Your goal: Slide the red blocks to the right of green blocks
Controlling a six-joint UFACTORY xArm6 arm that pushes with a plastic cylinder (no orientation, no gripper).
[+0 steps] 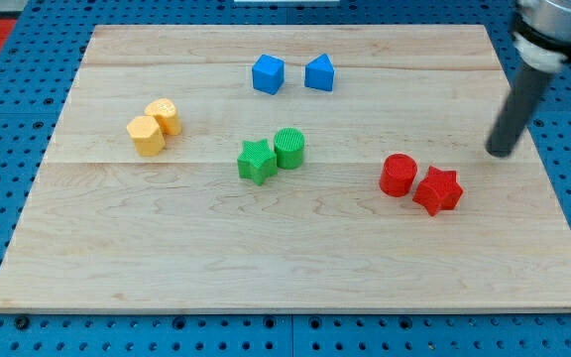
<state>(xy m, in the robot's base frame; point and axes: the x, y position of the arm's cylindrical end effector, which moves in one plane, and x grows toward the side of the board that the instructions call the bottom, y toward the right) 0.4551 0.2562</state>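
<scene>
My tip [501,153] rests on the board's right side, near the red star [438,190] and red cylinder [398,175].

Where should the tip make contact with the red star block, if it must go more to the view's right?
No grip is possible; my tip only pushes. Contact the red star on its left face, though the red cylinder touches that side, so pushing the cylinder probably moves both.

Bright, even illumination is recorded across the wooden board [295,268], with only short soft shadows under the blocks, no glare, sharp focus centrally, and slight blur on the arm at the view's top right.
</scene>
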